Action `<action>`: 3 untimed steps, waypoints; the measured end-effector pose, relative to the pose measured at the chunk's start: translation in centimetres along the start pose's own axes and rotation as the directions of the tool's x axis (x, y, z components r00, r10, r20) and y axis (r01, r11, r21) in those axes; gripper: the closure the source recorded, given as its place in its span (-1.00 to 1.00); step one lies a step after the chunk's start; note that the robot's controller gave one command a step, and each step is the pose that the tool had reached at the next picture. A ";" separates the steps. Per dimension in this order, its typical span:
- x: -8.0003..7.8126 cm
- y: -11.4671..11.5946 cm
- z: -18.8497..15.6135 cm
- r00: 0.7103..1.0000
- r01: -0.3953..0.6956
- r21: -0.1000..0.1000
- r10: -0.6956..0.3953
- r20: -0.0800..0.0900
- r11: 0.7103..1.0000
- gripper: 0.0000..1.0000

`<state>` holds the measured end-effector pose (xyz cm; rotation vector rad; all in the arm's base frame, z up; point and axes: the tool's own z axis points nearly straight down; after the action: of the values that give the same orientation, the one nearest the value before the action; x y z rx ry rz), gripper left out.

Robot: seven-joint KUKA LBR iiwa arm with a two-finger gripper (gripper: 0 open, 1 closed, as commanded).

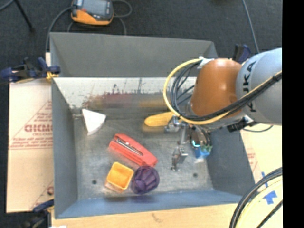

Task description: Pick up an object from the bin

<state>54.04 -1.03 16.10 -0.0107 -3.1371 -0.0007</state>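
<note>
You will find the gripper point(178, 159) low over a bare patch of the bin point(66, 141) floor, below the arm's orange cover point(216, 87). You cannot tell whether it stands apart or together. Nearest to it is a red stapler point(132, 149), lying flat to its left and apart from it. A yellow banana point(157, 120) lies above and left of the gripper, by the far wall. A purple cup point(145, 179) sits lower left, touching the stapler's end, with an orange tub point(119, 175) just beyond it. A white cone point(93, 119) lies far left.
</note>
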 end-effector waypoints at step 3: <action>-0.5 4.5 7.7 0.995 -0.097 0.003 0.097 0.001 0.995 -1.00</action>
<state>54.51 3.45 8.36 -0.1633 -3.1338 0.0038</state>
